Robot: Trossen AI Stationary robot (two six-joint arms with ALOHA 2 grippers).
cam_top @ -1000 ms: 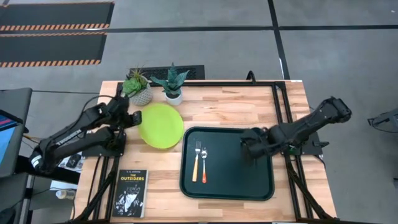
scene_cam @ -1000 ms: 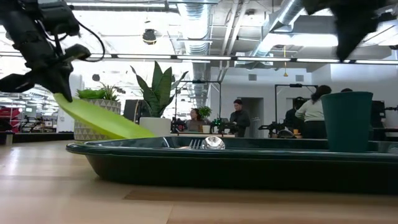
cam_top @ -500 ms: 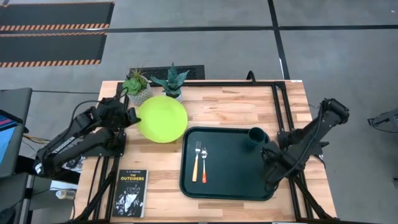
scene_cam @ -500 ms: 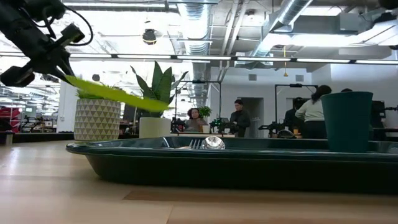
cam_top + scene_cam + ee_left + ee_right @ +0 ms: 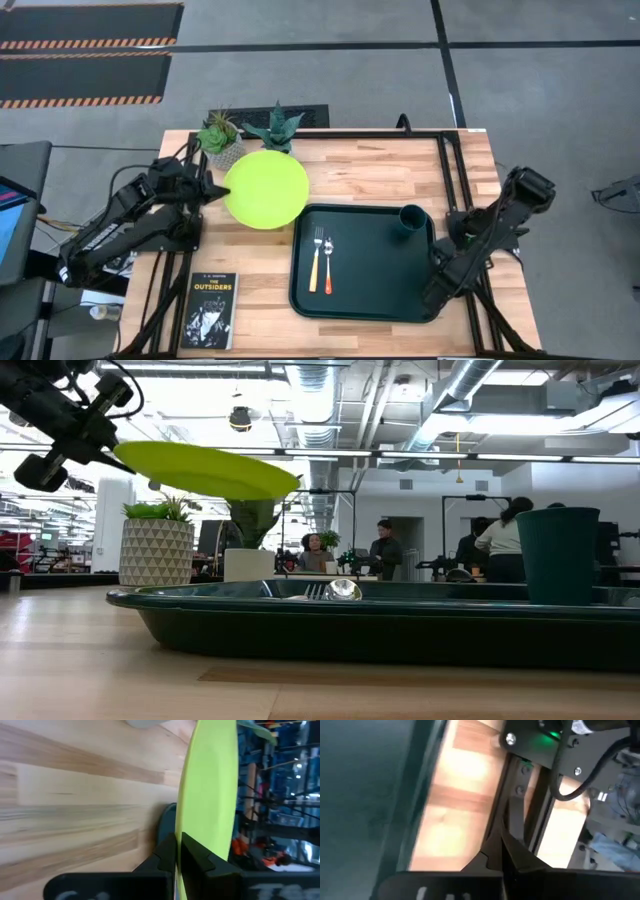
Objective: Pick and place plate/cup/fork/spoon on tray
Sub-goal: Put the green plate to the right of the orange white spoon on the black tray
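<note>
Left gripper (image 5: 208, 187): clamped on the plate (image 5: 266, 188) at its rim edge; plate is held in the air, roughly level, above the table's back-left area, just beside the tray's back-left corner, not over it yet.
Right gripper (image 5: 437, 291): closed, nothing held; moving low over the tray's right rim near the front-right corner.
Tray (image 5: 302, 300): dark green, set on the table's right half; cup, fork and spoon are already placed in it.
Plate risk: held by one thin edge only, so tilt or slip is judged likely if moved fast; a drop onto the table (image 5: 380, 175) or the tray rim is possible.
Plant pots (image 5: 225, 148): two are seen just behind the plate; could be clipped by the plate's far edge if it is swung back.
Cup (image 5: 412, 219): upright in the tray's back-right corner; well apart from the plate path, low risk.
Fork (image 5: 317, 259): lies in the tray's left part, beside the spoon; plate could be set on top of it and rock.
Spoon (image 5: 328, 265): same spot, same risk; free room is judged tight between cutlery and cup.
</note>
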